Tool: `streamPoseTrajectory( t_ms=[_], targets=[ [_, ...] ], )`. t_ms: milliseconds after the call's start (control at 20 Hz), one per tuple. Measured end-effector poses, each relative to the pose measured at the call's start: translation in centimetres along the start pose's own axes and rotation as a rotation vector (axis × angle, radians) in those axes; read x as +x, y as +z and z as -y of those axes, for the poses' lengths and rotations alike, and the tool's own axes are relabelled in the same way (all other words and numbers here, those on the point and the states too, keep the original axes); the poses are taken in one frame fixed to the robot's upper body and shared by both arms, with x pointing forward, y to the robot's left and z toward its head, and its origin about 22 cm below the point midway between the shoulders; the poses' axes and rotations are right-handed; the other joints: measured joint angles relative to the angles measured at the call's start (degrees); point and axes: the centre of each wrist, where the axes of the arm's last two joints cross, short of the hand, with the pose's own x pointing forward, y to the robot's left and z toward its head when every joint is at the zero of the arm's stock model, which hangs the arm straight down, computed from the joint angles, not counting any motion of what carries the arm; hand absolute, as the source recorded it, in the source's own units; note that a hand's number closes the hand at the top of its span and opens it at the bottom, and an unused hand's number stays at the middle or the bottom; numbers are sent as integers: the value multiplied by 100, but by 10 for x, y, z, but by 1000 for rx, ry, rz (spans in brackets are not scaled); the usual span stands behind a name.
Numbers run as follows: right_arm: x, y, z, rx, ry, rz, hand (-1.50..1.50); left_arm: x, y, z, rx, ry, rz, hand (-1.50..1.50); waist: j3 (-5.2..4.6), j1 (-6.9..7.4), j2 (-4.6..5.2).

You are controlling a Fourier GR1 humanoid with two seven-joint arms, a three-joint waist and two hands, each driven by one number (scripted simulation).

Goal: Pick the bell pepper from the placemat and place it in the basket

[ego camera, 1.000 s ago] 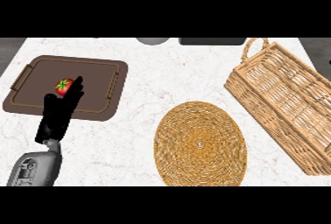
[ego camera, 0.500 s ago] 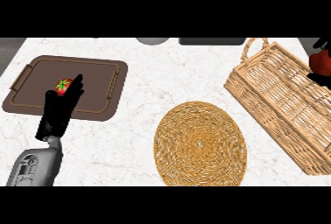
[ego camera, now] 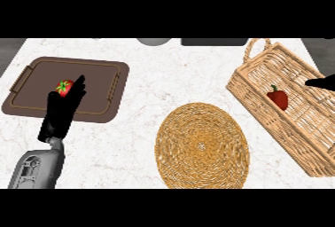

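Red bell pepper (ego camera: 278, 98) seen inside woven wicker basket (ego camera: 262, 95), just beside right hand (ego camera: 322, 82) at counter's right edge; finger state cannot be told.

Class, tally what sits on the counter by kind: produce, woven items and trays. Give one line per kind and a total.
Produce: 2, the bell pepper in the basket and a tomato on the tray.
Woven items: 2, the basket and the round placemat.
Trays: 1, the brown tray.
Total: 5

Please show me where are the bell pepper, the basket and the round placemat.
bell pepper (ego camera: 278, 98): head view, middle of its red body.
basket (ego camera: 252, 98): head view, left wicker wall.
round placemat (ego camera: 202, 145): head view, woven centre.
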Motion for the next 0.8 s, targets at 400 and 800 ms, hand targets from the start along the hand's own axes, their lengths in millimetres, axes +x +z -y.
streamPoseTrajectory(
  t_ms=[400,800],
  targets=[
    [-28,16,43,-249,-157,-55,-150,4,3,3,3,4,-3,0,-2,0,1],
    [-87,59,111,-345,-261,-191,-150,-2,4,4,-1,3,0,0,2,17,23]
  ],
)
